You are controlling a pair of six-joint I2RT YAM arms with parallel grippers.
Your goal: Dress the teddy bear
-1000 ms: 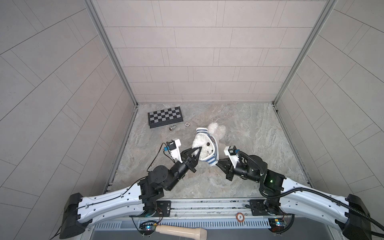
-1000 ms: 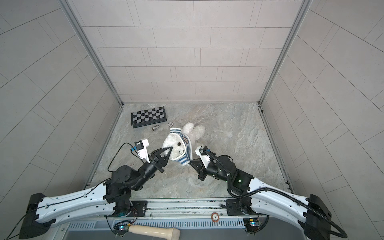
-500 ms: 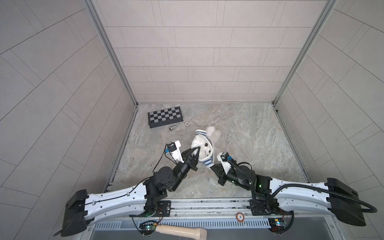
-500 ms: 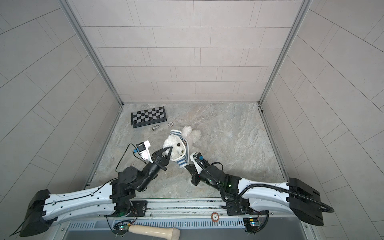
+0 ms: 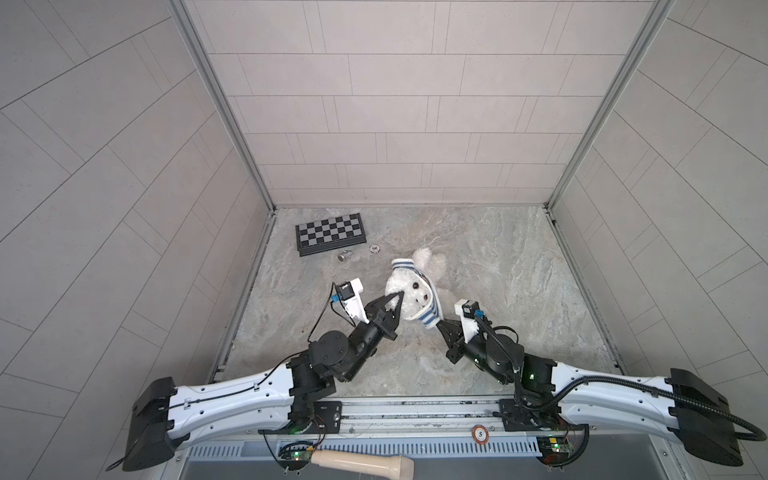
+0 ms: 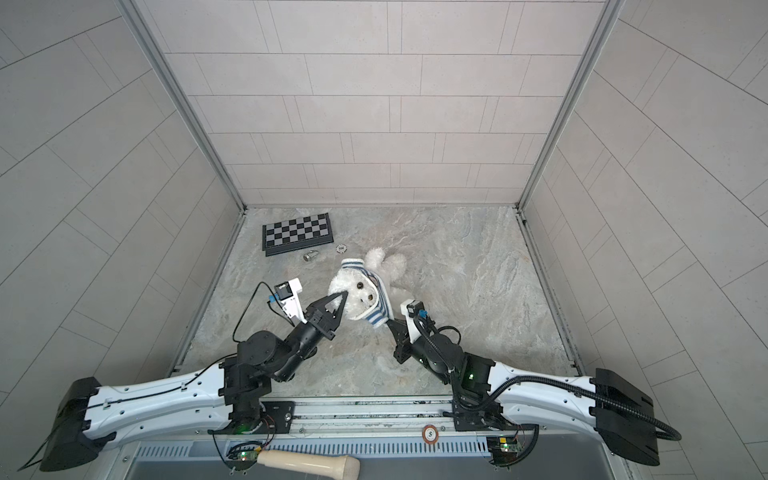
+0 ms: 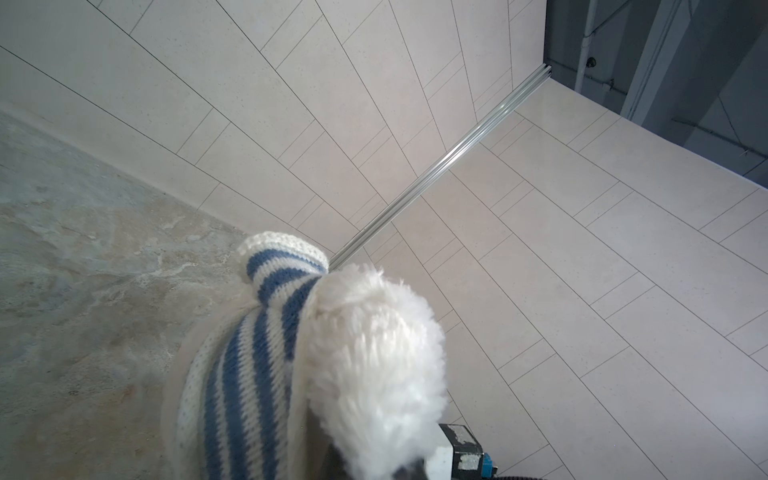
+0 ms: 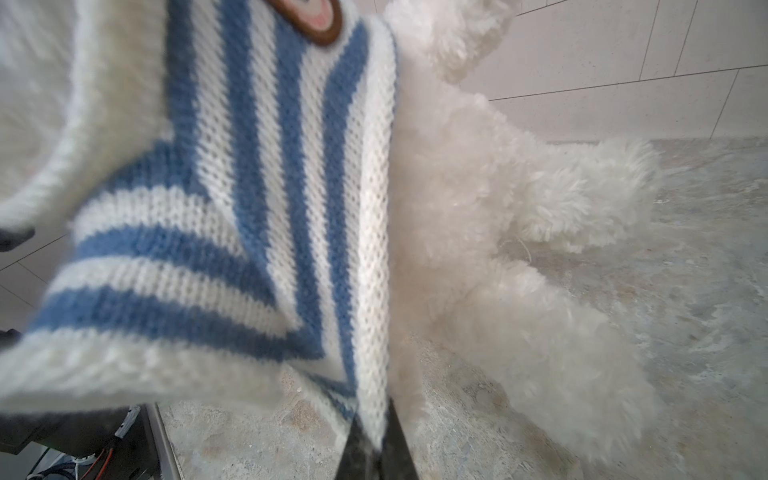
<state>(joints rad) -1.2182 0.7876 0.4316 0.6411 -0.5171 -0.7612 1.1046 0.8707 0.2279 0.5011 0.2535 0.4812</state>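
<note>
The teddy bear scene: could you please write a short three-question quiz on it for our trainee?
1. True or false: the striped shirt lies flat on the table, apart from the teddy bear.
2. The right end effector is: A open above the table; B shut on the shirt's hem; C shut on the bear's foot.
3. What checkered object lies near the table's far-left corner?
Key: 1 false, the shirt is pulled around the bear's head. 2 B. 3 the chessboard.
</note>
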